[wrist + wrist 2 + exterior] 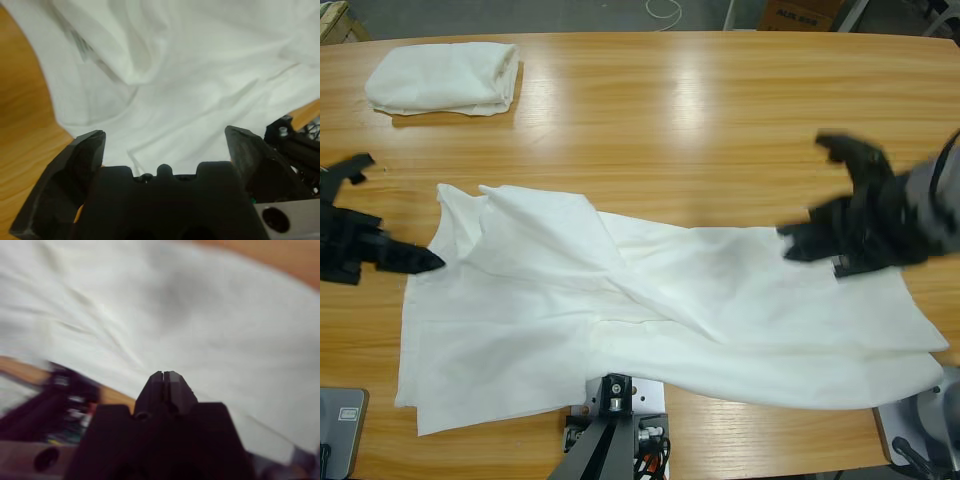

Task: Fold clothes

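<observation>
A white T-shirt [670, 310] lies spread and rumpled across the table's front half, with a fold ridge running along its middle. My left gripper [410, 260] is at the shirt's left edge; in the left wrist view it [165, 135] stands open, with the shirt [200, 75] lying just ahead of its jaws and nothing between them. Dark marks [82, 45] show faintly through the cloth there. My right gripper [810, 240] hovers over the shirt's right part, blurred. In the right wrist view it [165, 374] is shut, with no cloth visible between its jaws.
A second white shirt [445, 78], folded into a small bundle, lies at the table's far left corner. Bare wooden tabletop [700, 120] stretches across the back between the bundle and the right arm. The spread shirt stops short of the front edge.
</observation>
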Robot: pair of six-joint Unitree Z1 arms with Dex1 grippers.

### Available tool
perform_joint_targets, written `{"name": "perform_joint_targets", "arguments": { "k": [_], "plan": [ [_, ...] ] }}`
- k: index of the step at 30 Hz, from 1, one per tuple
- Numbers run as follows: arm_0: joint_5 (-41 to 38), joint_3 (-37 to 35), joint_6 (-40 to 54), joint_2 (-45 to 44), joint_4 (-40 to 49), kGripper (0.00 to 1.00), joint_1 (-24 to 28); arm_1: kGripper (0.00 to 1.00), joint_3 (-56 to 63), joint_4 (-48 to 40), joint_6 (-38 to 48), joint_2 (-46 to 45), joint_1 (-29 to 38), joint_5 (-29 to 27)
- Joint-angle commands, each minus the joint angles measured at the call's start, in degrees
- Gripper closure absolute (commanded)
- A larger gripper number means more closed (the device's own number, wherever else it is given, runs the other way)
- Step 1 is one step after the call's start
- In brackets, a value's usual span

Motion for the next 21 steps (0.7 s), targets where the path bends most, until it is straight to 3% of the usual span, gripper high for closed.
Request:
{"name": "perform_joint_targets", "arguments": {
  "k": [1, 5, 11, 21],
  "plan": [
    [-3.3, -10.5, -0.7, 6.3, -0.9, 0.225, 3.7, 1.000, -0.3, -6.2, -3.8, 1.6, -5.8, 5.5],
    [-6.9, -10.8, -1.5, 11.8, -6.4, 0.395, 1.5, 1.000, 0.7, -7.0, -3.5, 0.6, -5.8, 5.5],
    [-8.7, 2.1, 0.5, 13.3, -21.1, 0.391, 5.4, 1.000, 5.4, -8.7, -3.2, -0.6, -5.8, 5.7],
    [-7.4, -0.7, -1.8, 20.9, -26.9, 0.391, 5.3, 1.000, 7.9, -9.7, -2.5, -1.3, -5.8, 6.1]
  ]
}}
